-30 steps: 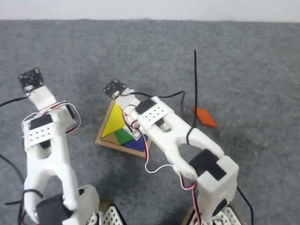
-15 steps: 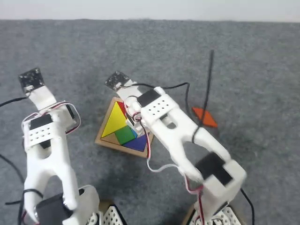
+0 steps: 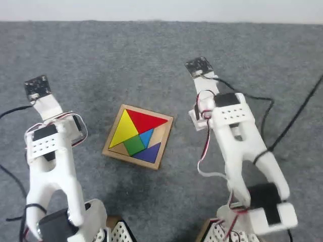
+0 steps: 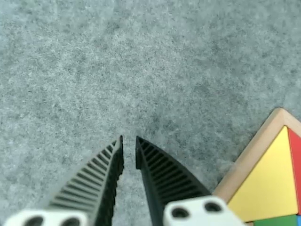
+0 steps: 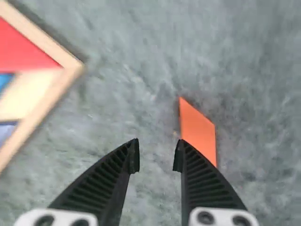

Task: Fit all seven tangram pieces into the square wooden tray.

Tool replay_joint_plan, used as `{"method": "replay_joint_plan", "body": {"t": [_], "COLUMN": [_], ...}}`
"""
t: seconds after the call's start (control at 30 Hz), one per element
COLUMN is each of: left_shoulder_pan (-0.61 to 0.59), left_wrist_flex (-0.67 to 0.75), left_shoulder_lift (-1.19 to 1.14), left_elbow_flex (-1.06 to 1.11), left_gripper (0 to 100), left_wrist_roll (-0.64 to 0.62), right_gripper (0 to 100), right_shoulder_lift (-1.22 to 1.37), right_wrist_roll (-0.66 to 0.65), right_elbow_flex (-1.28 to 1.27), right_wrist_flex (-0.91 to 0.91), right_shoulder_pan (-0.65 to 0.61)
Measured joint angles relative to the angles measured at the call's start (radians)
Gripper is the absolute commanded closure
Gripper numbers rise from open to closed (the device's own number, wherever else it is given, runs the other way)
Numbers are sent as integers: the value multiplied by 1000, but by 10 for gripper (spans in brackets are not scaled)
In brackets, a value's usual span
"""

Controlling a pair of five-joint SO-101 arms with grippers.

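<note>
The square wooden tray [image 3: 165, 142] lies in the middle of the grey carpet. In it sit a yellow triangle [image 3: 123, 132], a red triangle [image 3: 145, 120], a small blue piece [image 3: 147, 137], a green square [image 3: 134, 145] and a purple triangle [image 3: 149, 153], with a bare wooden gap [image 3: 159, 132] beside the red one. An orange parallelogram [image 5: 197, 131] lies flat on the carpet just beyond one fingertip of my right gripper [image 5: 156, 156], which is open and holds nothing. My left gripper [image 4: 129, 143] is shut and hovers over bare carpet near the tray's corner [image 4: 254, 157].
The right arm [image 3: 229, 123] stands to the right of the tray, with black cables [image 3: 290, 123] trailing off to the right. The left arm [image 3: 48, 146] stands to the tray's left. Grey carpet stretches behind the tray.
The right arm has swung from over the tray to the right, above where the orange piece lay, so the tray now shows in full. The left arm has kept still.
</note>
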State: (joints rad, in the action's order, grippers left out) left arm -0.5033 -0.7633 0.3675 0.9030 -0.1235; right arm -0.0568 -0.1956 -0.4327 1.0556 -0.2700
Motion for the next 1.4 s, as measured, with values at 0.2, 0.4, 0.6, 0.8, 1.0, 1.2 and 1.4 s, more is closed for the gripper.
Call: {"method": "replay_joint_plan", "body": {"t": [0.2, 0.4, 0.6, 0.8, 1.0, 1.2, 1.4], "left_shoulder_pan": [0, 0, 0, 0, 0, 0, 0], "left_wrist_flex": [0, 0, 0, 0, 0, 0, 0], "left_shoulder_lift": [0, 0, 0, 0, 0, 0, 0], "left_elbow_flex": [0, 0, 0, 0, 0, 0, 0], "left_gripper": [960, 960, 960, 959, 959, 959, 959], "left_wrist_roll": [0, 0, 0, 0, 0, 0, 0], "right_gripper": [864, 864, 864, 864, 861, 763, 775], "right_shoulder_lift": [72, 170, 279, 285, 278, 265, 330], "right_wrist_roll": [0, -25, -72, -130, -170, -224, -244], "right_elbow_flex": [0, 17, 115, 132, 132, 132, 169], "right_wrist_flex": [-9, -9, -9, -9, -9, -9, -12], "right_shoulder_pan": [58, 58, 95, 109, 109, 110, 153]}}
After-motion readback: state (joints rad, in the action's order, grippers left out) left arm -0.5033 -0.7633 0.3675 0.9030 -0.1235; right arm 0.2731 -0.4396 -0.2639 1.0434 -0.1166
